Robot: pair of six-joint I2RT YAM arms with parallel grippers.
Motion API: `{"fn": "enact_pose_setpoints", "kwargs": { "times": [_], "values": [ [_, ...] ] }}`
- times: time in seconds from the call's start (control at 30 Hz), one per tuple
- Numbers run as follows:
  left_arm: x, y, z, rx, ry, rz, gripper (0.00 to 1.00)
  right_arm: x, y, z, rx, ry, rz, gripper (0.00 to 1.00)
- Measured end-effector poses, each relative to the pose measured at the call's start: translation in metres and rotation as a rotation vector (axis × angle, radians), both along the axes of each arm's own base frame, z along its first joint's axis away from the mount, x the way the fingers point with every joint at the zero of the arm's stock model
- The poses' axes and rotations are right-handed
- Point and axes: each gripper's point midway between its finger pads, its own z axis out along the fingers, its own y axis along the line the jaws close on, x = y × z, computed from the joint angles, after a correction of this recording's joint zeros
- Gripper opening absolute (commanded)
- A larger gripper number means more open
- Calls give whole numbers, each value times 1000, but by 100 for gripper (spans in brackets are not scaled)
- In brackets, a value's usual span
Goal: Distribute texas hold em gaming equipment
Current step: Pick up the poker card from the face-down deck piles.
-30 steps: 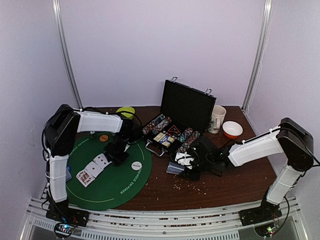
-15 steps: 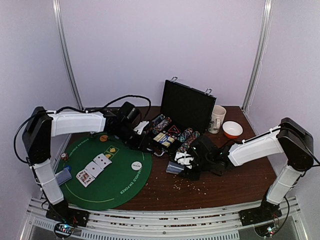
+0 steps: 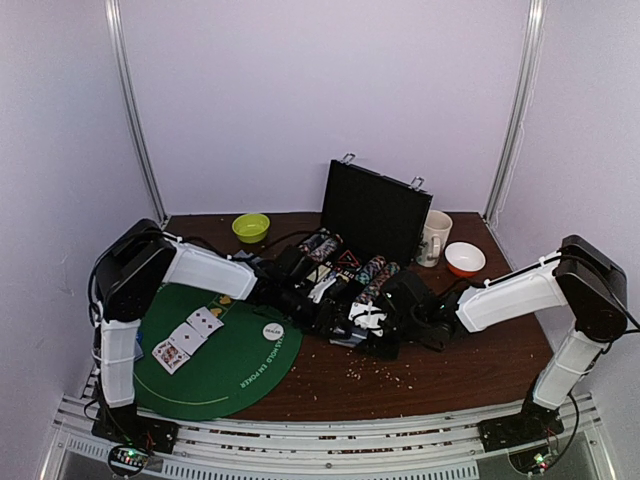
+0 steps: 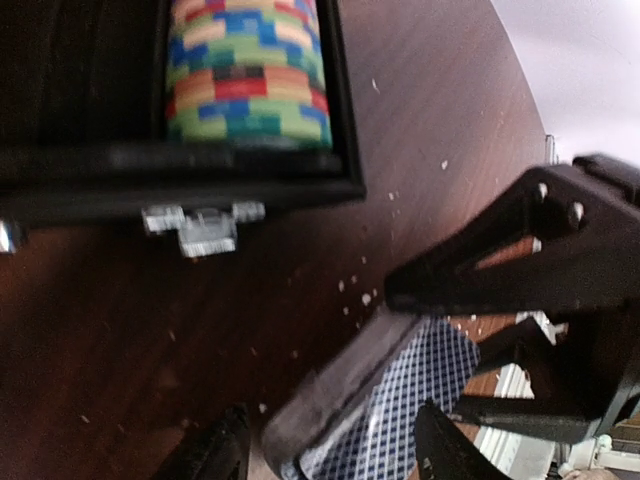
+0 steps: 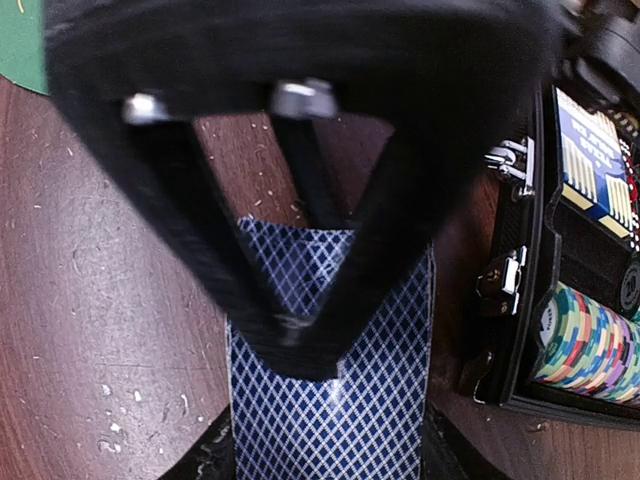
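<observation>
My right gripper [image 3: 365,325] is shut on a deck of blue diamond-backed playing cards [image 5: 330,400], held just above the brown table in front of the chip case. My left gripper [image 3: 335,315] has reached across to it and stands open, its fingers [image 4: 215,455] either side of the deck's [image 4: 400,400] end, not pressing on it. Three face-up cards [image 3: 187,337] and the white dealer disc [image 3: 273,330] lie on the green mat [image 3: 215,385]. Rows of multicoloured chips [image 3: 375,275] fill the open black case [image 3: 372,210]; one row [image 4: 245,70] shows in the left wrist view.
A lime-green bowl [image 3: 250,227] stands at the back left. A white mug [image 3: 435,237] and an orange-and-white bowl [image 3: 465,259] stand right of the case. Pale crumbs [image 3: 380,372] are scattered on the table before the grippers. The case's latches [image 5: 510,275] sit close to the deck.
The left arm swung from the green mat, past the case, over to the right gripper's deck, and its jaws opened wider. The right arm and deck stayed still.
</observation>
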Motion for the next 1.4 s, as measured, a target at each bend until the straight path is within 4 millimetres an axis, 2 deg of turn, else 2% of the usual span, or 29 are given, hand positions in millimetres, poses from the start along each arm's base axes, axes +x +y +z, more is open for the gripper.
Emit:
{"fn": "enact_pose_setpoints", "kwargs": {
  "times": [0.2, 0.33, 0.63, 0.83, 1.07, 1.13, 1.3, 1.4],
  "values": [
    [16, -10, -5, 25, -21, 24, 35, 0, 0, 0, 2, 2, 2, 53],
    [13, -9, -10, 43, -16, 16, 26, -1, -2, -2, -6, 10, -1, 53],
    [13, -3, -4, 87, -71, -5, 26, 0, -2, -1, -1, 6, -1, 53],
    [13, 2, -1, 113, -89, -5, 35, 0, -1, -1, 3, 3, -1, 53],
    [15, 13, -1, 159, -113, -2, 36, 0, -2, -2, -1, 6, -1, 53],
    [16, 13, -1, 159, -114, -2, 36, 0, -2, -2, -1, 6, -1, 53],
    [15, 13, 2, 151, -116, -7, 27, 0, -2, -2, -1, 7, -1, 53],
    [15, 13, 8, 145, -124, -8, 26, 0, -2, -1, -1, 6, -2, 53]
  ]
}}
